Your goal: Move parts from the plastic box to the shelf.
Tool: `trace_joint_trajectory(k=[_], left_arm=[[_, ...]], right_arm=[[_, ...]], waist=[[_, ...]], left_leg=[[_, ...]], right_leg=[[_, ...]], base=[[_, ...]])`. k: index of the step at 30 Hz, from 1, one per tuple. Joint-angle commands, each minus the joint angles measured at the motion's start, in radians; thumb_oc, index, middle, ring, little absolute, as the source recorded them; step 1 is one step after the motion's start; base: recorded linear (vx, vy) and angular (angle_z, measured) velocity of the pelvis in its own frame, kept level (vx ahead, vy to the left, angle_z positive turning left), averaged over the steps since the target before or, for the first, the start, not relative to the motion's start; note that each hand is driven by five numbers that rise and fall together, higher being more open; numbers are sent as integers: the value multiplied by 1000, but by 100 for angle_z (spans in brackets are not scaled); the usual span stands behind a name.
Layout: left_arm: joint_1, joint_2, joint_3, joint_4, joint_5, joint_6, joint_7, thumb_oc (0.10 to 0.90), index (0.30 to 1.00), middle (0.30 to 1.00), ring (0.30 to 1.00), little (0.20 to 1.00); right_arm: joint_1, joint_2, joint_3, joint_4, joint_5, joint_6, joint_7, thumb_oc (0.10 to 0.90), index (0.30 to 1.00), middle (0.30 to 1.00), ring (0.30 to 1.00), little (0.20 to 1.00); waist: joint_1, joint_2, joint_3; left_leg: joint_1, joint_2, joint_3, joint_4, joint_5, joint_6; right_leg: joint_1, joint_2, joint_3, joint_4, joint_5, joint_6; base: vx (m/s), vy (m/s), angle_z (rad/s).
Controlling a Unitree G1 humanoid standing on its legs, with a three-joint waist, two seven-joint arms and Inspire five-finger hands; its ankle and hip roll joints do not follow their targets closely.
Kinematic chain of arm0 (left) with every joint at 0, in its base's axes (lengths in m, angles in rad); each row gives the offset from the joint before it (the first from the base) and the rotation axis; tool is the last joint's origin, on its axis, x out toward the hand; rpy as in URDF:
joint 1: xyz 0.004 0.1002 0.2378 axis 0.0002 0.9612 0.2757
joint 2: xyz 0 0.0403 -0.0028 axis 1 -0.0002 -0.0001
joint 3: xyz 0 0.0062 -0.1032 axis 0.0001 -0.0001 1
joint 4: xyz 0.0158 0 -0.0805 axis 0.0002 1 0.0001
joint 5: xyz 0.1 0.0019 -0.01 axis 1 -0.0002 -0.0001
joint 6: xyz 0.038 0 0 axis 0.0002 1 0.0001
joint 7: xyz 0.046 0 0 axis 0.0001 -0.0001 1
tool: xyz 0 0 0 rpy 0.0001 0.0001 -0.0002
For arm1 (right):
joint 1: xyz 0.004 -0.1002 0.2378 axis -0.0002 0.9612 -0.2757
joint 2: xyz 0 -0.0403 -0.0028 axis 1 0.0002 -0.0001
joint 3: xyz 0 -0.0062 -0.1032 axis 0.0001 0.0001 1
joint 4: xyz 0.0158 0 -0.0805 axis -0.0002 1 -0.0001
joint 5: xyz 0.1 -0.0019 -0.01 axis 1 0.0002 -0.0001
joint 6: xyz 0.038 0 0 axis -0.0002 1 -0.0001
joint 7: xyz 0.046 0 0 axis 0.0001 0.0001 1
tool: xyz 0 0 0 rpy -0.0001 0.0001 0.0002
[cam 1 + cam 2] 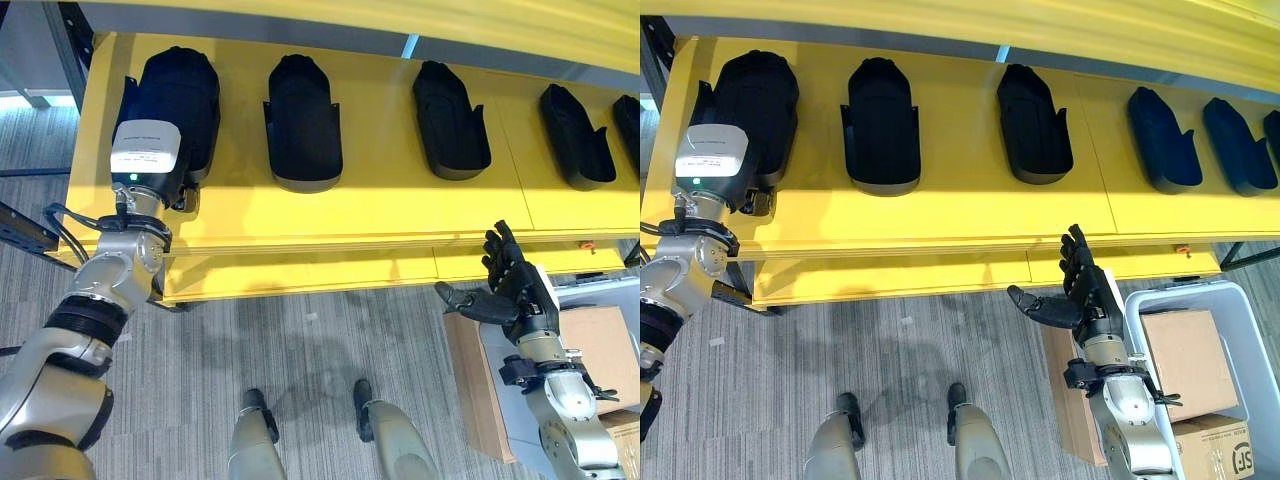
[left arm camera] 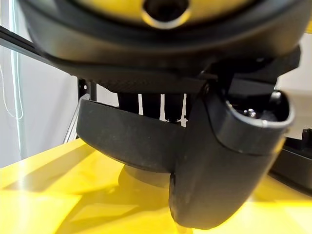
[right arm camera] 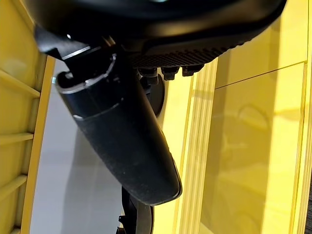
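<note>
Black parts (image 1: 303,125) lie in a row on the yellow shelf (image 1: 370,215). The left robot hand (image 1: 165,110) grips the part (image 1: 760,100) at the shelf's left end. The right robot hand (image 1: 1085,290) hangs open and empty by the shelf's front edge, left of the plastic box (image 1: 1240,300).

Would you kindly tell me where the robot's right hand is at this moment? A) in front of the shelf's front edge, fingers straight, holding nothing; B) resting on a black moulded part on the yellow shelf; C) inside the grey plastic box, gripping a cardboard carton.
A: the right hand is raised before the yellow shelf's front edge, fingers spread and straight, holding nothing.
</note>
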State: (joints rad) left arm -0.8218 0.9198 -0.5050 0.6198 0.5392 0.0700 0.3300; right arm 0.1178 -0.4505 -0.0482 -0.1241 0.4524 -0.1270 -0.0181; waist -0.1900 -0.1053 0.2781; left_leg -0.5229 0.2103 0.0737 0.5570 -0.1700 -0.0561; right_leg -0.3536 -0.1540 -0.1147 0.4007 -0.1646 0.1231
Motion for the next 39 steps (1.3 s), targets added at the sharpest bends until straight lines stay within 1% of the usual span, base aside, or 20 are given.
trace_joint_trajectory(k=[1,6,16,17,18,24,30,32,36,39], left_arm=[[-125,14,101,-6,-34,10,113,400,300,300,300,300],[-134,5,96,1,-31,16,114,400,300,300,300,300],[-141,16,86,36,-28,22,98,400,300,300,300,300],[-147,14,83,43,-31,22,98,680,693,693,693,693],[-150,13,81,41,-29,23,95,900,1000,1000,1000,1000],[-156,24,65,35,-23,14,72,900,1000,1000,1000,1000],[-155,78,37,-29,-6,-12,6,900,1000,1000,1000,1000],[-151,85,39,-42,-6,-14,-2,900,1000,1000,1000,1000],[-125,114,50,-117,13,-30,-38,900,1000,1000,1000,1000],[-94,123,71,-154,3,-44,-50,900,1000,1000,1000,1000]], right_arm=[[-10,-77,-62,-130,2,-95,-18,900,1000,1000,1000,1000],[-8,-75,-67,-137,-3,-92,-21,900,1000,1000,1000,1000],[2,-74,-77,-143,-2,-91,-19,900,1000,1000,1000,1000],[3,-74,-78,-142,-2,-91,-20,900,1000,1000,1000,1000],[4,-75,-78,-142,-3,-91,-19,900,1000,1000,1000,1000],[8,-74,-80,-144,-1,-89,-13,900,1000,1000,1000,1000],[12,-76,-98,-143,0,-79,1,900,1000,1000,1000,1000],[13,-75,-101,-146,-1,-76,3,900,1000,1000,1000,1000],[22,-64,-111,-133,-1,-63,16,900,1000,1000,1000,1000],[26,-57,-119,-132,1,-62,21,900,1000,1000,1000,1000]], waist=[[-12,14,-72],[-14,12,-72],[-15,11,-70],[-15,11,-70],[-14,10,-70],[-14,10,-70],[-5,15,-69],[-4,15,-69],[4,19,-68],[8,19,-66]], left_leg=[[34,41,-18,-6,-36,7],[32,40,-17,-3,-37,8],[20,41,-17,2,-39,10],[19,41,-17,3,-39,10],[18,41,-18,3,-39,10],[12,39,-21,5,-38,11],[16,36,-26,1,-37,12],[17,36,-26,0,-37,12],[24,31,-28,-8,-36,11],[25,29,-29,-8,-36,11]], right_leg=[[96,-27,72,-22,-34,21],[93,-27,72,-21,-34,20],[83,-25,74,-17,-32,21],[82,-25,75,-17,-32,21],[82,-25,75,-17,-32,21],[76,-24,72,-12,-31,21],[77,-26,70,-6,-34,19],[78,-26,70,-7,-35,19],[83,-29,63,-2,-41,20],[84,-30,62,0,-42,19]], base=[[0,0,0],[0,0,0],[0,0,0],[0,0,0],[0,0,0],[0,0,0],[0,0,0],[0,0,0],[0,0,1],[0,0,0]])
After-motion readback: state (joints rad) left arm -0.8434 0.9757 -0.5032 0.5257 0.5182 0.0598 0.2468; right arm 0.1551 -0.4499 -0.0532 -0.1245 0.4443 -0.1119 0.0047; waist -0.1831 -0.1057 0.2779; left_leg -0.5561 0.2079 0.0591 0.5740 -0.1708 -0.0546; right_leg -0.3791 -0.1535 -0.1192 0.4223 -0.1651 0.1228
